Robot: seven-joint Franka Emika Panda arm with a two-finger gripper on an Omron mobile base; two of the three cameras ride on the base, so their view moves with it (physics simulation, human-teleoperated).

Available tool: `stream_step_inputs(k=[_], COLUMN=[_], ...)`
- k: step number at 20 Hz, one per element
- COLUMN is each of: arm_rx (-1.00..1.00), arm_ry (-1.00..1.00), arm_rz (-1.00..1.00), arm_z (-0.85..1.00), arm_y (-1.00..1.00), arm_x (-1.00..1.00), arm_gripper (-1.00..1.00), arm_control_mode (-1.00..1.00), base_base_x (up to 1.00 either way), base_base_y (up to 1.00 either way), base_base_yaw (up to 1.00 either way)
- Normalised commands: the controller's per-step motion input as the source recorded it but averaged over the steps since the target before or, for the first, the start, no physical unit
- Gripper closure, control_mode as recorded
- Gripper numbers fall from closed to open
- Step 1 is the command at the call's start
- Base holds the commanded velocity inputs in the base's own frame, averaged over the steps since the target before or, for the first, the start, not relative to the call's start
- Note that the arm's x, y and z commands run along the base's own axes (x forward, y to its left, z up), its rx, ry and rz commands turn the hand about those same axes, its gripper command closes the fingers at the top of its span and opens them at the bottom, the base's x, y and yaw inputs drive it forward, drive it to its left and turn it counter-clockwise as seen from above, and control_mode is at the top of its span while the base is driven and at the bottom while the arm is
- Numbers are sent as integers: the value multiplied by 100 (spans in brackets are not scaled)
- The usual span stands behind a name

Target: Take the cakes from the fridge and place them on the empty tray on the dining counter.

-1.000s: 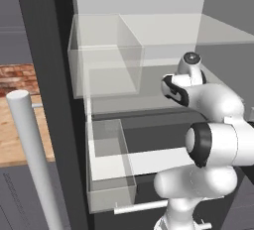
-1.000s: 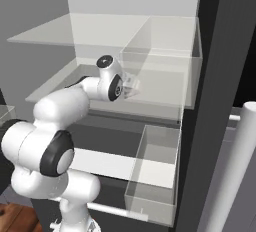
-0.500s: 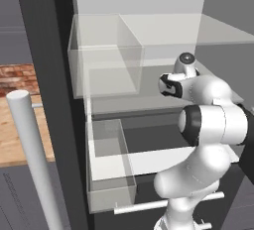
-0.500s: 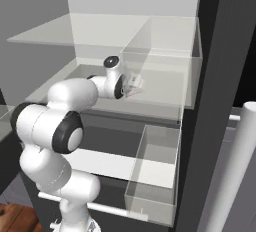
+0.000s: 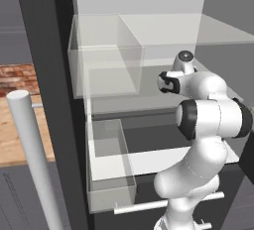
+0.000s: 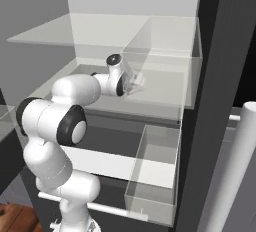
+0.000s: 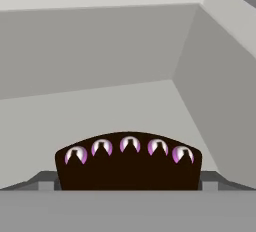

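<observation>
The fridge point(image 5: 54, 75) stood open. At the far left of the left base view rose its white bar handle point(image 5: 32, 159), then the dark door edge, then the white interior with clear bins point(image 5: 106, 70) and a clear shelf. To the right of these, the white arm reached onto the middle shelf, its wrist bent toward the back wall.

In the hand view, a dark chocolate cake point(image 7: 129, 163) sat directly in front of the hand, low in the frame, on the shelf floor near a back corner. Five small white-and-pink dollops lined its curved top edge. The gripper point(image 7: 129, 185) was spread wide, one finger tip point(image 7: 46, 181) showing at each side of the slice, flanking it without clearly touching it.

The slice looked light, soft and easily crushed, its dollops likely to smear. A gentle pinch low on its two flat sides, below the decoration, seemed the safest hold.
</observation>
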Motion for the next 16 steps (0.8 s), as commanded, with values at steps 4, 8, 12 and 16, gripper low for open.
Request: stream_step_inputs(k=[4, 8, 12, 16], arm_rx=[0, 0, 0, 0], arm_ry=[-13, -21, -11, 0], arm_rz=[0, 0, 0, 0], arm_z=[0, 7, 42, 98], arm_y=[0, 9, 31, 42], arm_x=[-39, -74, -79, -63], arm_gripper=[100, 100, 100, 100], arm_control_mode=[-100, -100, -100, -100], base_base_x=[0, 0, 0, 0], base_base_y=[0, 0, 0, 0], base_base_yaw=[0, 0, 0, 0])
